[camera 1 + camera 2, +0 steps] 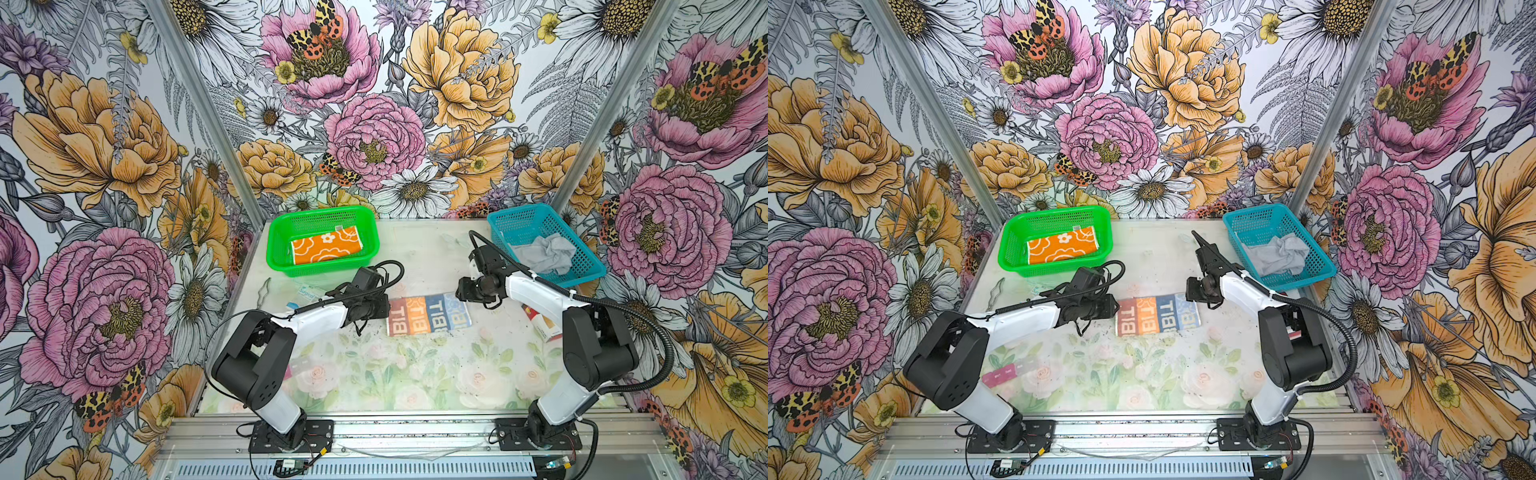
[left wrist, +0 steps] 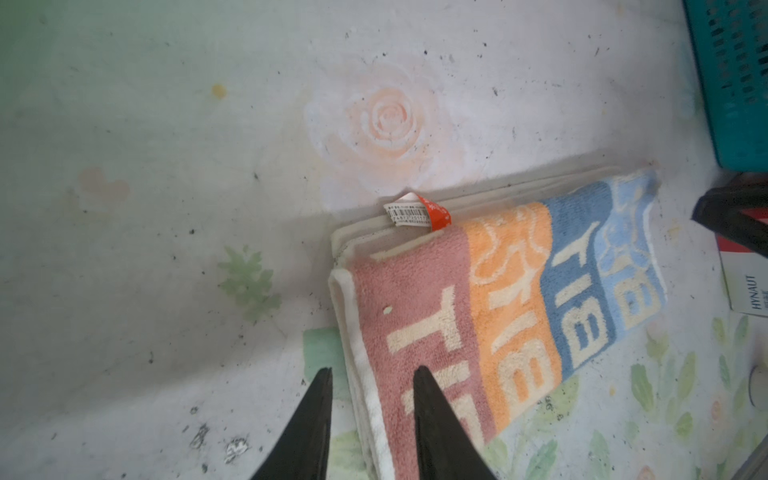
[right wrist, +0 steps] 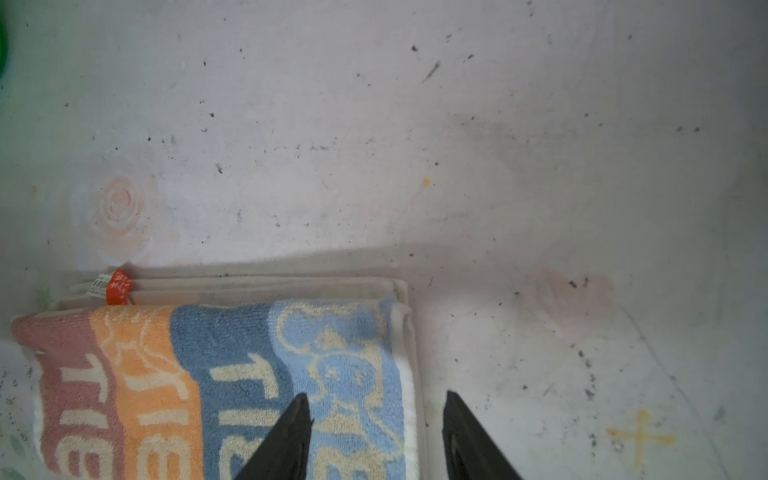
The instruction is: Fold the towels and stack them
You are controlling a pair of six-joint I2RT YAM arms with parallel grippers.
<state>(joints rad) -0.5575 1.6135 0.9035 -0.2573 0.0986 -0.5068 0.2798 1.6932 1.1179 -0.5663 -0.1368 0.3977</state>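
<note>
The lettered towel (image 1: 428,313) (image 1: 1158,313), in red, orange and blue panels, lies folded into a strip mid-table. My left gripper (image 1: 384,311) (image 2: 374,370) is open at its red end, with one finger over the red panel (image 2: 415,332) and the other over bare table. My right gripper (image 1: 461,291) (image 3: 376,394) is open at the light blue end (image 3: 332,357), its fingers astride the white border. The orange flowered towel (image 1: 328,249) lies folded in the green basket (image 1: 324,212). The grey towel (image 1: 544,251) sits crumpled in the blue basket (image 1: 519,224).
A white-blue sachet (image 1: 309,293) and a bent wire (image 1: 264,291) lie left of my left arm. A red-white carton (image 1: 540,322) lies under my right arm. A pink packet (image 1: 1003,374) sits near the front left. Both baskets stand along the back edge.
</note>
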